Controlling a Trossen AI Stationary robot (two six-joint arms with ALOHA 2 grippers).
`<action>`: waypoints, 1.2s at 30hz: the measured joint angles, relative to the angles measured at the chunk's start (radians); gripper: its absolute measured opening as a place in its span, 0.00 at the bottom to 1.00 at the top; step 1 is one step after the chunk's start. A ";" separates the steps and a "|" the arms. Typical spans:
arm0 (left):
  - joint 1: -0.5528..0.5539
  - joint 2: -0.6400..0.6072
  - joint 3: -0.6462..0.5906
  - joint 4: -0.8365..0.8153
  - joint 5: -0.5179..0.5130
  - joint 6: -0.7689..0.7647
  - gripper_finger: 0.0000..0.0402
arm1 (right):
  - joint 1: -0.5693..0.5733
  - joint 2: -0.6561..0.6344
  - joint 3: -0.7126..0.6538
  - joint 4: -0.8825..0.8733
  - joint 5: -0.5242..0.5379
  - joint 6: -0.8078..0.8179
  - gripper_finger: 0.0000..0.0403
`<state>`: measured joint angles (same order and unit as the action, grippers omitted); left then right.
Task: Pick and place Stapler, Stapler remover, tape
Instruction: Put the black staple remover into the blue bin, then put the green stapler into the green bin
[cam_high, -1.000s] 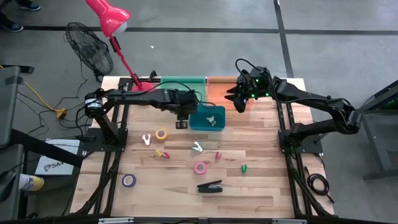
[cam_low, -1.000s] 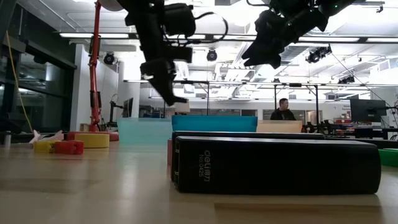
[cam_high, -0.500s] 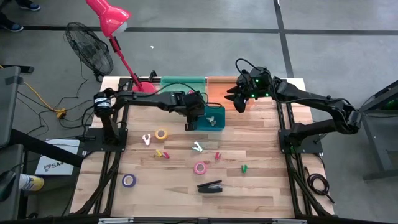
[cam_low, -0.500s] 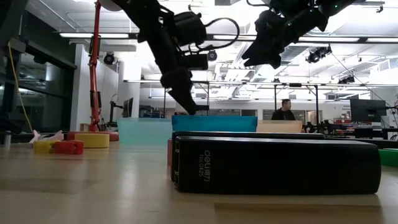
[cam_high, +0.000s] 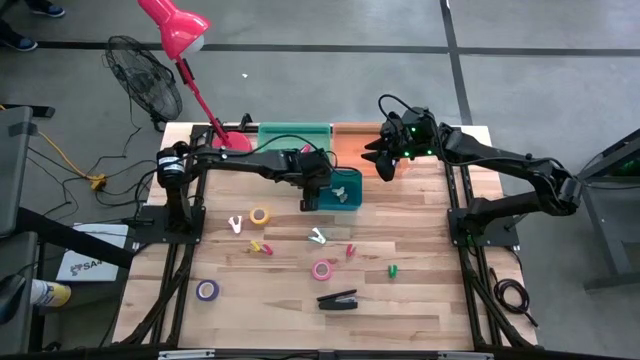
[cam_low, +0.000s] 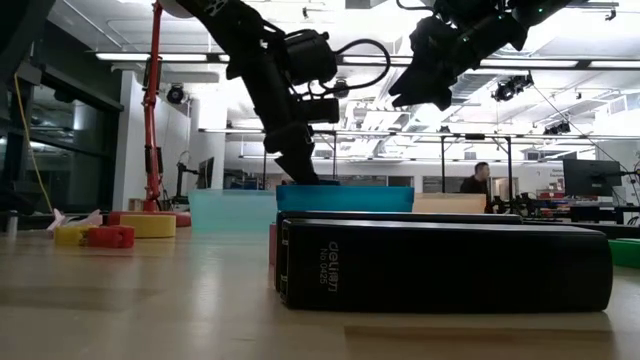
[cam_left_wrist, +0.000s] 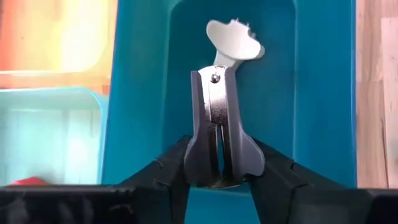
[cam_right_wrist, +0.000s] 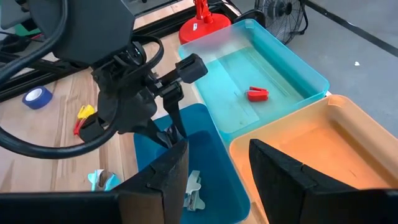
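Observation:
My left gripper (cam_high: 308, 198) is starting to open on a dark grey staple remover (cam_left_wrist: 219, 124) over the near left part of the blue bin (cam_high: 345, 200); in the low view it (cam_low: 300, 170) stands at the bin's rim. A pale staple remover (cam_left_wrist: 233, 38) lies in that bin. The black stapler (cam_high: 338, 299) lies near the table's front edge and fills the low view (cam_low: 440, 265). Yellow (cam_high: 259, 216), pink (cam_high: 321, 270) and purple (cam_high: 207, 290) tape rolls lie flat on the table. My right gripper (cam_high: 383, 165) is open and empty, high up by the orange bin (cam_high: 352, 140). My left gripper holds the staple remover by its two wide side grips (cam_left_wrist: 194, 149) between its two fingers. The fingers point down into the blue bin. The remover's hinged end (cam_left_wrist: 214, 78) points away from the gripper. I cannot tell whether it touches the bin's floor.
A teal bin (cam_high: 295, 135) with a red piece (cam_right_wrist: 256, 94) stands at the far edge beside the orange bin. Small clips and other pieces (cam_high: 317, 237) lie mid-table. A red lamp (cam_high: 175, 25) rises at the far left corner. A person (cam_low: 482, 180) is in the room behind.
My left gripper has gone toward the table's right edge and down, carrying the staple remover from beside the blue bin to over it, down to the bin's rim. It has started to open on the remover.

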<state>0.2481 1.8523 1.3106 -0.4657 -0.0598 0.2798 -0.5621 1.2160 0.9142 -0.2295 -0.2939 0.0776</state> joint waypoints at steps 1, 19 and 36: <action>0.000 0.000 0.000 -0.001 0.000 0.000 0.36 | 0.000 0.000 0.000 0.000 0.000 0.000 0.40; 0.000 -0.011 0.032 -0.061 0.016 0.003 0.67 | 0.000 0.000 0.000 -0.024 0.000 0.001 0.40; 0.001 -0.018 0.263 -0.517 -0.172 -0.042 0.67 | 0.000 0.000 0.000 -0.308 -0.002 0.259 0.40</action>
<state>0.2489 1.8344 1.5734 -0.9824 -0.2316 0.2381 -0.5621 1.2160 0.9142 -0.5372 -0.2963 0.3368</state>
